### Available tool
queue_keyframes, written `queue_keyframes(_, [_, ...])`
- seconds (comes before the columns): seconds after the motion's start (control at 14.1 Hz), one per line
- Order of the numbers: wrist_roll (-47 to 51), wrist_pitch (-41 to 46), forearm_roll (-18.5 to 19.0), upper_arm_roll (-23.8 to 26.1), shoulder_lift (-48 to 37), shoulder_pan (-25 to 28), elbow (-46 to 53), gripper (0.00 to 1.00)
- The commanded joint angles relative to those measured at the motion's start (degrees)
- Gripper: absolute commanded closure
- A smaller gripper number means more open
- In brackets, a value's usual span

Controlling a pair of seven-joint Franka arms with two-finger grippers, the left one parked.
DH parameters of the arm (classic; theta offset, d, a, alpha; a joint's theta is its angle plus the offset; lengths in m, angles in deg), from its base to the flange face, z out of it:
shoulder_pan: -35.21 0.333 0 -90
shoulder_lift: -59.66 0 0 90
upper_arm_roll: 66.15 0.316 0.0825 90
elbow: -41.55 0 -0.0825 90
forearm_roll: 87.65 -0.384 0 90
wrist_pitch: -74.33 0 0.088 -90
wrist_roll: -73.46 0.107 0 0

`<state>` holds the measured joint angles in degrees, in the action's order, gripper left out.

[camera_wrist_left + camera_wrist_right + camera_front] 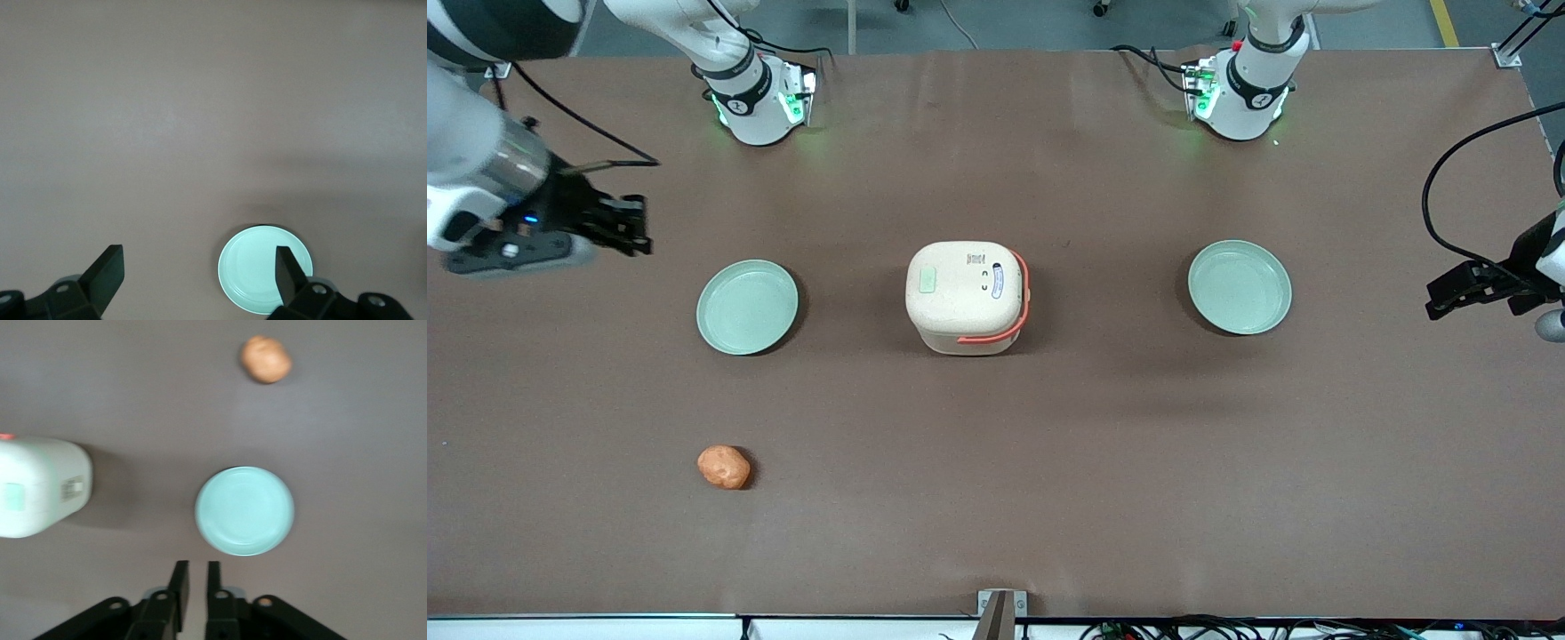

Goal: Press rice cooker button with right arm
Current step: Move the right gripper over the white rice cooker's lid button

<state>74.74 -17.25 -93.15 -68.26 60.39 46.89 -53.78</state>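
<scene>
Rice cooker (967, 298) standing mid-tabletop (1049, 489) between two plates, lid shut, button (927, 282) on top. Hand (636, 233) narrow, nearly shut, holding nothing, well apart toward working end. Better to approach from above, fingertips together, then press straight down, gently.

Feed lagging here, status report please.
Gripper shut, high at working arm's end. Rice cooker lid down, button unpressed. Plate between them, low.

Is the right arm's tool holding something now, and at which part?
Nothing is held. The tool hangs above the table, fingers nearly together, apart from the rice cooker.
</scene>
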Motion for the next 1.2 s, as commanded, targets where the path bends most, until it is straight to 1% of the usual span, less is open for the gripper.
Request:
queue_keyframes(0.0, [8.0,-2.27,-1.27,-0.53,2.34,6.74,-0.04,1.0])
queue_keyframes(0.14, [14.25,-5.08,-1.27,-0.53,5.15,12.81,-0.21,1.0])
queue_keyframes(0.42, [24.71,-12.28,-1.44,-0.53,11.65,22.22,-0.47,1.0])
queue_keyframes(0.57, [26.4,-15.54,-1.44,-0.53,14.64,24.34,-0.47,1.0])
queue_keyframes(0.92, [30.7,-18.79,-1.45,-0.62,19.66,29.09,-0.47,1.0])
queue_keyframes(1.13, [31.15,-20.29,-1.44,-0.53,21.07,29.36,-0.39,1.0])
